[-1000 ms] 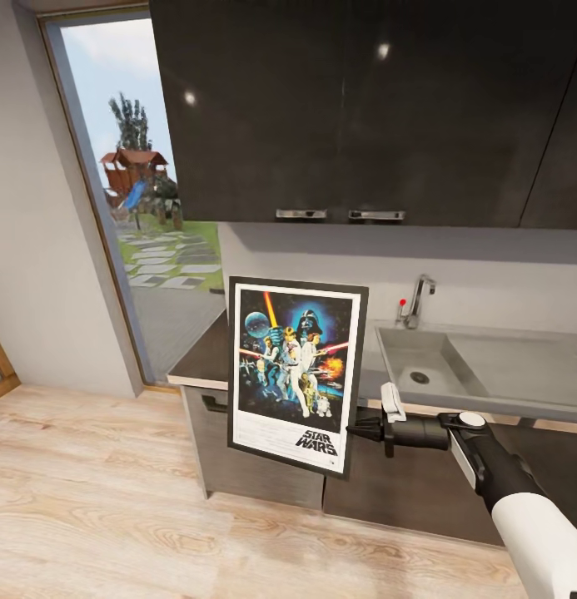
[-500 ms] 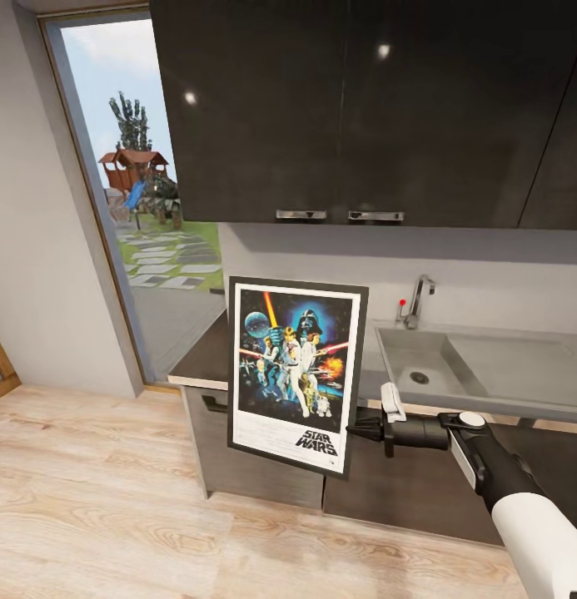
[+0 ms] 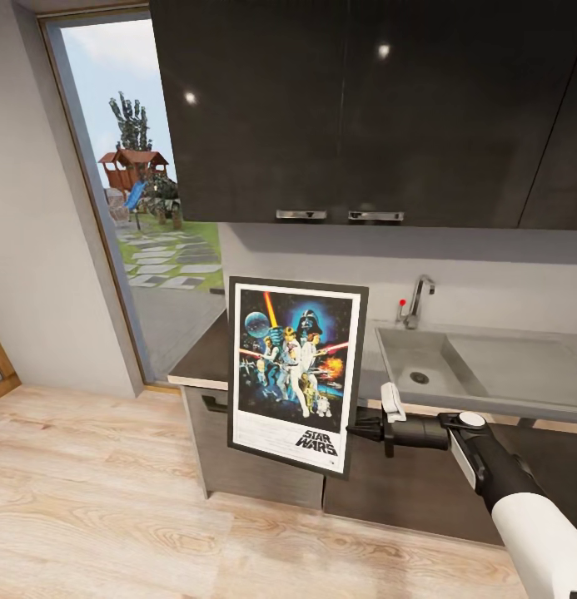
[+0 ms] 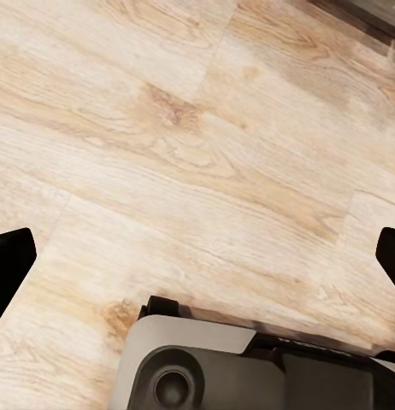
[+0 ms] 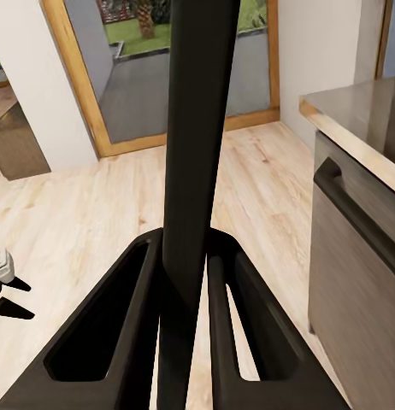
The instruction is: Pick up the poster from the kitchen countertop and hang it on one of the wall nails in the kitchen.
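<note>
Kitchen corner, dark countertop [image 3: 206, 353] with sink [image 3: 455, 366], plank floor [image 3: 88, 491].
Right gripper [image 3: 355, 430]: clamped on the poster [image 3: 295, 374] at its right edge, holding it upright in front of the counter, print facing the head camera. Left gripper [image 4: 197, 256]: fingers [image 4: 9, 265] spread wide over the floor, grasping nothing.

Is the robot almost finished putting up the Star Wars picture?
Not yet. Picking up looks done: the poster is off the kitchen countertop, held upright in the air. The right gripper is clamped on its edge, the fingers either side of it. Hanging it is left; I can't spot a wall nail.
</note>
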